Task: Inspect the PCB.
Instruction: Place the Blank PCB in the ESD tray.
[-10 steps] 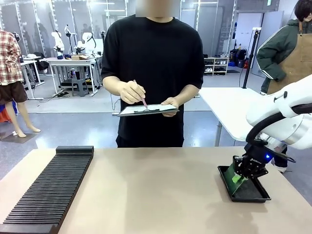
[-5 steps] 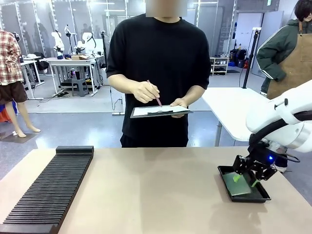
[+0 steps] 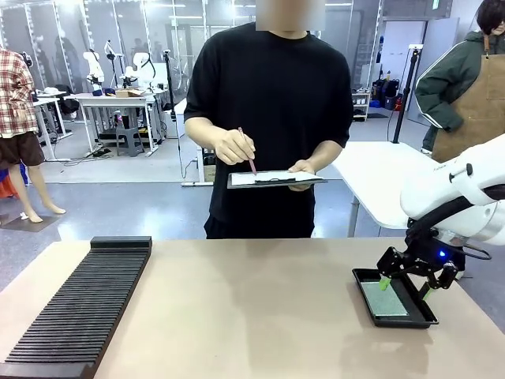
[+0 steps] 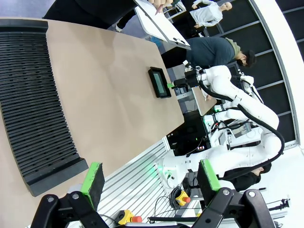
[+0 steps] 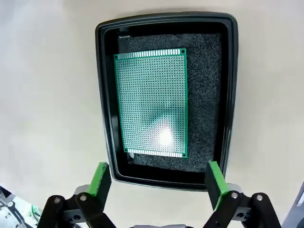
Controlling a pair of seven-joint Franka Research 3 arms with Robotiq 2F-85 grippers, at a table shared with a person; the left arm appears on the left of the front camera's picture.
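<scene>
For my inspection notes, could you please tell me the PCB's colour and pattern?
The PCB is green with a fine grid of small dots, clearest in the right wrist view.

Front and wrists sharing tray [image 3: 394, 298]

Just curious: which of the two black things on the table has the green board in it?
The small shallow black tray under the right gripper holds the PCB; the long ribbed rack doesn't.

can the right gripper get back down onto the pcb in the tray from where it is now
Probably yes. The right gripper hangs open just above the black tray, where the PCB lies flat on the foam, and nothing sits between them. Lying flat inside the rim, its edges may be awkward for the fingers.
</scene>
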